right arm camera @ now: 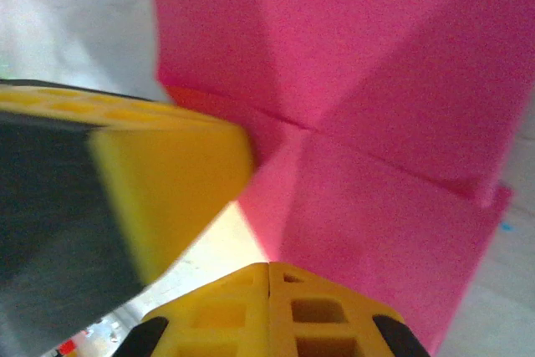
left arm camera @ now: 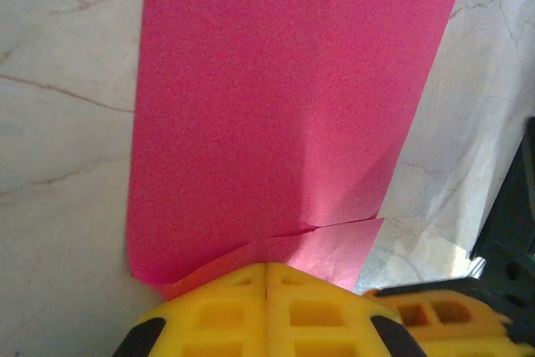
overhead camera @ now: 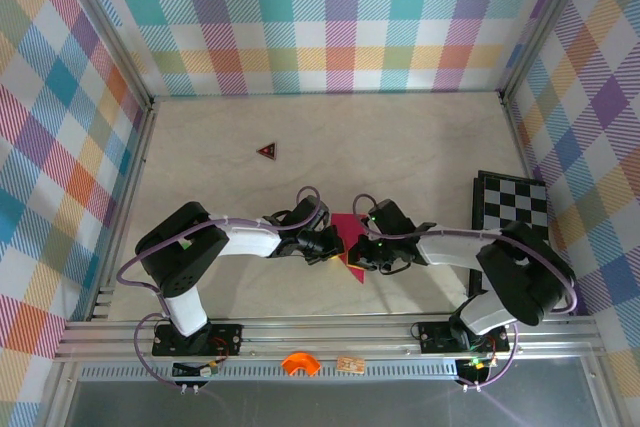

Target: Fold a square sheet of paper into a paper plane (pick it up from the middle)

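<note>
Partly folded magenta-pink sheet of paper lay creased on the pale tabletop between the two arms, near the table's front edge, where the left gripper and the right gripper (fingers pressed together on both) each pinched its edge.

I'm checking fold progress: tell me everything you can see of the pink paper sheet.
The pink paper sheet is thin, matte magenta and partly folded: flaps overlap and meet along creases. It lies on the pale table, toward its near edge. The shut left end effector and shut right end effector have their tips at its edges; whether they pinch or only press it is unclear.
</note>
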Action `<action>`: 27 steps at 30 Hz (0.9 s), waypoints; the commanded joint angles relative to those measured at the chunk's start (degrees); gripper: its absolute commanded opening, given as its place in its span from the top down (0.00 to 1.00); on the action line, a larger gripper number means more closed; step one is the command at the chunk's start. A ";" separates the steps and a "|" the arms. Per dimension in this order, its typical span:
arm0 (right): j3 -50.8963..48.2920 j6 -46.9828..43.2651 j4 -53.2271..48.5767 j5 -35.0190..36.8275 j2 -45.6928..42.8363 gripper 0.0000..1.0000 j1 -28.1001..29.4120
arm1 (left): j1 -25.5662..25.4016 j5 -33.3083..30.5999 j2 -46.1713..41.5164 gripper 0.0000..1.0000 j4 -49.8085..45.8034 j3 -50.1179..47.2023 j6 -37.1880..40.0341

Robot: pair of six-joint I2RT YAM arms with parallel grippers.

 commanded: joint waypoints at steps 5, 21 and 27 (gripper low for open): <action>-6.56 0.58 0.00 0.39 1.49 1.00 -0.64 | -0.15 -1.54 0.58 1.00 -8.91 2.51 2.80; -6.46 0.83 -1.14 1.93 0.99 1.00 -0.63 | -0.89 0.38 0.30 1.00 -1.76 0.51 1.70; -7.91 1.30 -0.01 1.84 1.01 1.00 -0.63 | 4.87 2.11 0.25 1.00 -0.40 -2.78 5.97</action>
